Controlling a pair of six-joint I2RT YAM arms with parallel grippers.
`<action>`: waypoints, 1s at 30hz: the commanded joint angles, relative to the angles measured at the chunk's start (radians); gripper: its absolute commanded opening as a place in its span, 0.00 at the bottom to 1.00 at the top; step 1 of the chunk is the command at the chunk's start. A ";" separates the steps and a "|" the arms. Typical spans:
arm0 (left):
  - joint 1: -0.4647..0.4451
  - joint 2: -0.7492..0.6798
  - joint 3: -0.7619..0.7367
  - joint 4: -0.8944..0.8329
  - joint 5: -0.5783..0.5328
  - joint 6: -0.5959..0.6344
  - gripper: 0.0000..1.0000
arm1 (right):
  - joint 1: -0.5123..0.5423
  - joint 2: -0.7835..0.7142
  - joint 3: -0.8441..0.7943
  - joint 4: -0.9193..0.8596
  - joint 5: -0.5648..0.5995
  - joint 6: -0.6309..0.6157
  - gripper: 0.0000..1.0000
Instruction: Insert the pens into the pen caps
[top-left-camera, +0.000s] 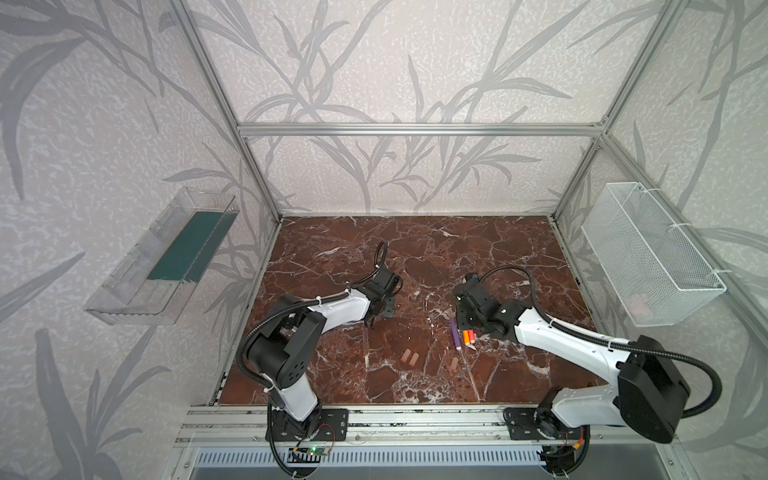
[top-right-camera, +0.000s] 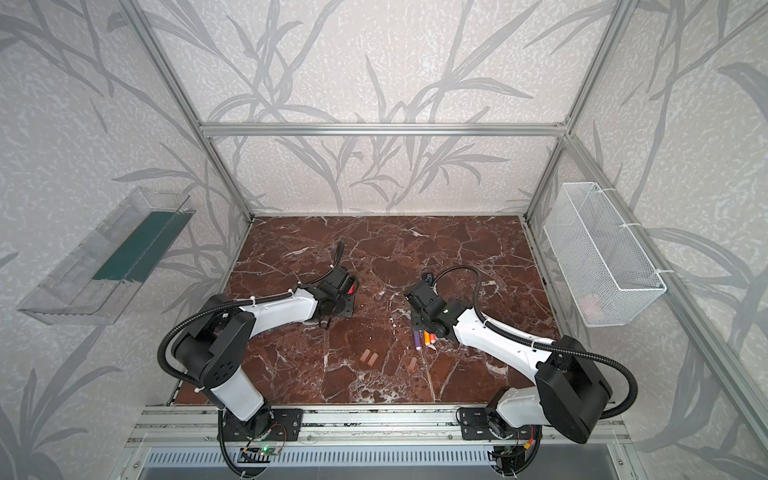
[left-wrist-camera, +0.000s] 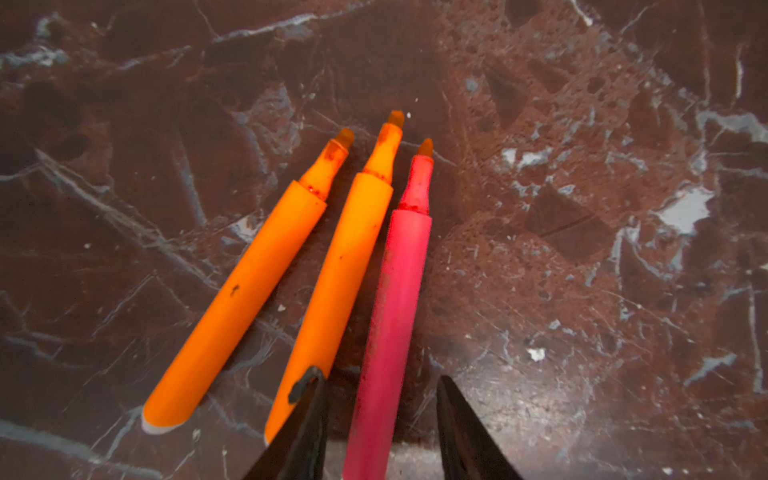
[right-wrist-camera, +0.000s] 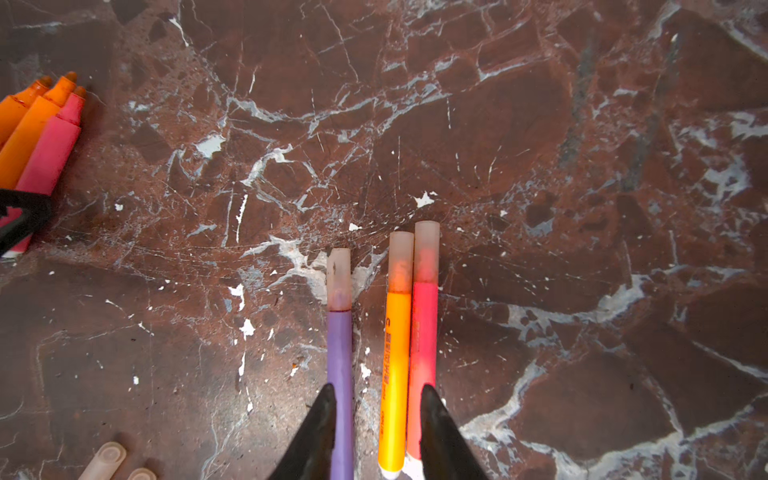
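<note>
Three uncapped pens lie side by side in the left wrist view: two orange pens (left-wrist-camera: 237, 291) (left-wrist-camera: 340, 274) and a red-pink pen (left-wrist-camera: 395, 307). My left gripper (left-wrist-camera: 380, 378) is open and straddles the red-pink pen's rear part, with a gap on each side. Three pens with pen caps on lie together: purple (right-wrist-camera: 340, 353), orange (right-wrist-camera: 395, 365), red-pink (right-wrist-camera: 424, 345). Over their butt ends my right gripper (right-wrist-camera: 377, 390) is open and holds nothing. Loose pen caps (top-left-camera: 405, 356) (top-left-camera: 414, 358) (top-left-camera: 454, 364) lie near the front in both top views.
A white wire basket (top-left-camera: 652, 257) hangs on the right wall and a clear plastic tray (top-left-camera: 162, 257) on the left wall. The marble tabletop (top-left-camera: 415, 249) is framed by aluminium posts. Both arm bases sit on the front rail.
</note>
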 joint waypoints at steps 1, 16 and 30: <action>0.001 0.024 0.029 -0.021 0.010 0.004 0.40 | 0.001 -0.028 -0.016 0.010 0.003 0.009 0.35; 0.002 0.046 0.024 -0.026 0.040 0.007 0.16 | 0.001 -0.044 -0.037 0.050 -0.020 0.009 0.35; -0.011 -0.098 -0.014 -0.018 0.154 0.016 0.00 | 0.001 -0.342 -0.267 0.267 -0.086 0.155 0.40</action>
